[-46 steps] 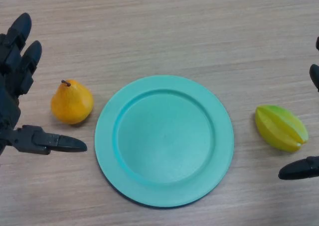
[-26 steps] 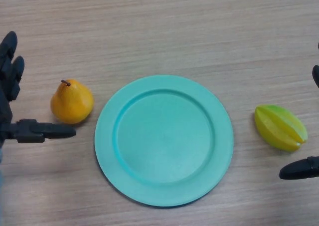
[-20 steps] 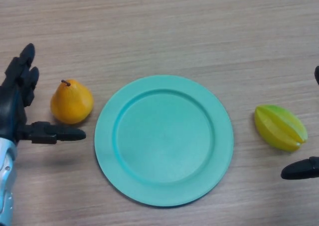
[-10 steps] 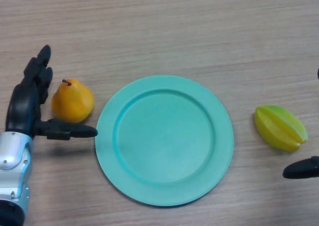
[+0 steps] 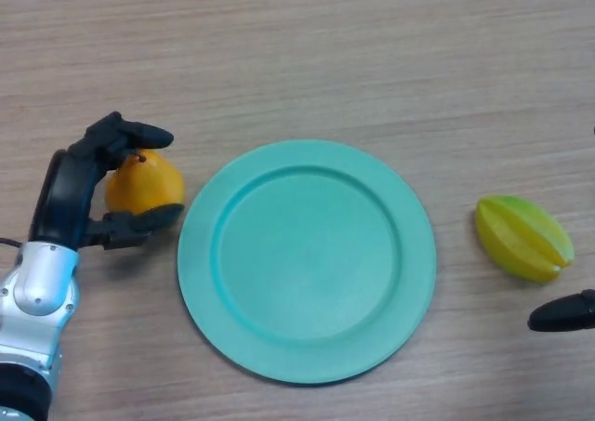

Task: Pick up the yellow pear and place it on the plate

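The left hand (image 5: 70, 189) curls its fingers (image 5: 130, 135) over the upright yellow pear (image 5: 147, 184), thumb beneath, with the plate (image 5: 200, 244) just beyond the fingertips

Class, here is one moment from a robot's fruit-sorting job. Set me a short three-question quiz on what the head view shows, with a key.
1. True or false: the yellow pear already lies on the teal plate.
2. Which hand is curled round the pear? A) left hand B) right hand
3. Fill in: the fruit right of the plate is a ____.

Key: 1 false, it sits on the table beside the plate's left rim. 2 A. 3 star fruit.
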You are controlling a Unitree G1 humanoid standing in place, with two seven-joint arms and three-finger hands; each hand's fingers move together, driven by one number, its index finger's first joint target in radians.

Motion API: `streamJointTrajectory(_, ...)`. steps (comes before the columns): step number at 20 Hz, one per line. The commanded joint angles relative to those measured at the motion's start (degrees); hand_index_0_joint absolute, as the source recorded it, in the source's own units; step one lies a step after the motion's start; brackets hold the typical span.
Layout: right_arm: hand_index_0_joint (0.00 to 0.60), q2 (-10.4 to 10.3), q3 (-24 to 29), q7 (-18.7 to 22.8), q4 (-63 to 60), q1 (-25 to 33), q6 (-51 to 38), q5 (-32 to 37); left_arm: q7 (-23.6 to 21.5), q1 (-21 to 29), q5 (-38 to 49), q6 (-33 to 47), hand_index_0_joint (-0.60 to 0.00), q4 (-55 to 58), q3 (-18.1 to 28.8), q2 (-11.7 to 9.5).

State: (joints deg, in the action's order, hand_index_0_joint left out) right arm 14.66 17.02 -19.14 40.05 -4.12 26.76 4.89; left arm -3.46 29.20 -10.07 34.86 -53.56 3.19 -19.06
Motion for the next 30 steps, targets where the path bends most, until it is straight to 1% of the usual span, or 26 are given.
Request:
streamJointTrajectory(1,0.0,1.5,4.1,2.1,3.8,1.3,-5.5,0.7,-1.4,1.2,2.0,3.8,-0.298,6.5,2.7,-3.3)
streamJointTrajectory(2,0.0,1.5,4.0,2.1,4.0,1.3,-5.3,0.6,-0.8,0.5,3.0,3.3,-0.298,8.6,3.0,-3.2)
streamJointTrajectory(3,0.0,1.5,3.8,2.2,4.4,1.4,-4.7,0.6,0.3,-0.9,4.9,1.6,-0.448,13.7,3.5,-3.0)
streamJointTrajectory(4,0.0,1.4,3.5,2.2,4.8,1.4,-4.2,0.7,2.5,-2.9,8.1,-1.6,-0.548,19.9,3.8,-2.6)
streamJointTrajectory(5,0.0,1.4,3.2,2.1,5.2,1.4,-3.4,0.7,4.8,-5.5,10.9,-7.1,-0.6,28.6,3.8,-1.9)
streamJointTrajectory(6,0.0,1.5,3.2,1.9,5.3,1.5,-3.1,0.6,5.2,-6.4,10.6,-9.0,-0.6,31.5,3.5,-1.6)
streamJointTrajectory(7,0.0,1.6,3.2,1.7,5.3,1.6,-2.9,0.3,7.1,-8.0,11.4,-12.8,-0.6,36.9,3.0,-0.7)
streamJointTrajectory(8,0.0,1.6,3.2,1.7,5.3,1.6,-2.9,0.2,7.5,-8.3,11.7,-13.6,-0.55,38.0,3.0,-0.5)
streamJointTrajectory(9,0.0,1.6,3.3,1.6,5.4,1.6,-2.8,0.3,8.2,-8.7,12.3,-15.0,-0.401,39.6,2.8,-0.2)
streamJointTrajectory(10,0.0,1.5,3.3,1.6,5.5,1.5,-2.6,0.4,9.0,-9.2,12.9,-16.7,-0.301,41.5,2.6,0.1)
streamJointTrajectory(11,0.0,1.4,3.4,1.7,5.6,1.5,-2.5,0.6,10.9,-10.1,13.9,-19.9,-0.151,45.5,2.1,0.9)
streamJointTrajectory(12,0.0,1.3,3.6,1.8,5.6,1.4,-2.4,0.9,12.6,-10.9,14.5,-22.3,-0.051,48.7,1.7,1.7)
streamJointTrajectory(13,0.0,1.3,3.8,2.0,5.8,1.5,-2.1,1.2,13.3,-11.4,13.9,-23.6,0.0,50.9,1.3,2.3)
streamJointTrajectory(14,0.0,1.4,3.9,2.0,5.8,1.5,-2.0,1.2,13.4,-11.4,13.7,-23.8,0.0,51.1,1.4,2.3)
streamJointTrajectory(16,0.0,1.3,3.9,2.0,5.7,1.4,-2.3,1.2,13.3,-11.3,13.5,-23.6,-0.199,51.3,1.6,2.3)
streamJointTrajectory(17,0.0,1.3,3.9,2.1,5.6,1.4,-2.5,1.1,13.0,-11.3,13.5,-23.4,-0.35,51.5,1.9,2.1)
streamJointTrajectory(18,0.0,1.3,3.8,2.1,5.5,1.4,-2.7,1.0,12.8,-11.4,13.6,-23.5,-0.449,51.8,2.1,2.0)
streamJointTrajectory(19,0.0,1.4,3.7,2.0,5.2,1.4,-3.4,0.6,12.9,-11.9,14.3,-24.7,-0.582,53.3,2.8,1.5)
streamJointTrajectory(20,0.0,1.4,3.6,2.0,5.0,1.4,-3.6,0.4,13.0,-12.1,14.6,-25.3,-0.6,53.9,3.0,1.3)
streamJointTrajectory(22,0.0,1.4,3.5,2.1,5.0,1.6,-3.4,0.8,13.5,-12.8,14.9,-26.1,-0.6,55.5,3.8,0.8)
streamJointTrajectory(24,0.0,1.3,3.3,2.3,4.9,1.6,-3.6,0.8,11.5,-12.5,15.6,-22.8,-0.6,56.2,5.0,0.6)
streamJointTrajectory(26,0.0,1.5,2.9,2.5,4.4,1.9,-4.1,0.4,11.1,-12.8,18.1,-25.1,-0.6,59.5,5.4,0.1)
streamJointTrajectory(27,0.0,1.4,2.7,2.7,4.2,1.9,-4.6,0.3,11.3,-14.2,22.0,-27.3,-0.6,62.6,5.7,0.7)
streamJointTrajectory(28,0.0,1.4,2.7,2.7,4.1,1.9,-4.7,0.3,11.1,-14.4,22.6,-27.6,-0.55,63.1,5.8,0.8)
streamJointTrajectory(29,0.0,1.4,2.6,2.7,4.0,1.9,-4.8,0.4,10.8,-14.7,22.6,-28.1,-0.399,63.7,5.6,0.9)
streamJointTrajectory(30,0.0,1.4,2.5,2.7,4.0,1.8,-4.9,0.4,10.5,-15.1,22.6,-28.8,-0.3,64.4,5.5,1.0)
